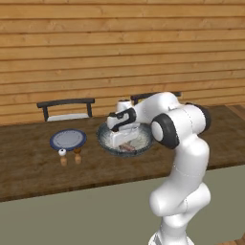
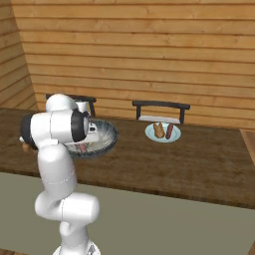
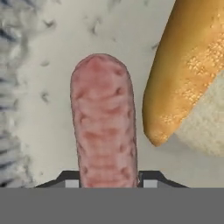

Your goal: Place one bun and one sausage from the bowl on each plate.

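Pink sausage [image 3: 105, 127] lying in bowl [image 3: 52, 35]; gripper [image 3: 108, 180] fingers straddling it, apart (soft, slippery: pinching mid-length likely best).

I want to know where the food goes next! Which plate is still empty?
The blue-rimmed plate left of the bowl, beside the two small shakers, is bare. The other plate, by the right chair, already holds a bun and sausage.

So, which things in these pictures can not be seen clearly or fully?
- Gripper: hand view edge cuts the fingertips; contact with the sausage unclear.
- Bun: cut by top and right edges.
- Bowl: contents hidden by the arm in base views.
- Shakers: too small to identify.
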Motion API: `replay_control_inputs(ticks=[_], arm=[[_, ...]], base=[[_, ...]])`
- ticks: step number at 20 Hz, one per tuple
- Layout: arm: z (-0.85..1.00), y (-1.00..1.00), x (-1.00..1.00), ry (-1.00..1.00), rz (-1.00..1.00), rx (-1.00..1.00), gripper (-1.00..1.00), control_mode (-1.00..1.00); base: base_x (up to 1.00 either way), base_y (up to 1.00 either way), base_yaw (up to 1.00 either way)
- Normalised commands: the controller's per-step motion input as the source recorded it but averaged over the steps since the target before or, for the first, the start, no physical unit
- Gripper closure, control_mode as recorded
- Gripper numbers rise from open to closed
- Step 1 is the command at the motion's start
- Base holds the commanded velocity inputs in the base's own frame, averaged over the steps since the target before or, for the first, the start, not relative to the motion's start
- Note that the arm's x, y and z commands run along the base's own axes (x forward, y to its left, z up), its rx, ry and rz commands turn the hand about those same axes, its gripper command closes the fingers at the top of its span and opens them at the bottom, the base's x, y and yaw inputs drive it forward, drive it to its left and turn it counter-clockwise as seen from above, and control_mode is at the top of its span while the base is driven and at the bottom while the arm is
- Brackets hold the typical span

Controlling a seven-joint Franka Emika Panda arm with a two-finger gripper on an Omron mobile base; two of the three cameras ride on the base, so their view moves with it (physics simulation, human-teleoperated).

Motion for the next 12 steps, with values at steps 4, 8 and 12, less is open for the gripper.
replay_control_inputs(ticks=[4,8,12], arm=[[0.87,0.00,-0.47,-0.01,-0.05,0.02,1.00,-1.00],[0.99,0.06,-0.43,-0.07,-0.07,0.03,1.00,-1.00],[0.85,0.30,-0.30,-0.20,-0.13,0.04,1.00,-1.00]], base=[[0.00,0.00,0.00],[0.00,0.00,0.00],[0.00,0.00,0.00]])
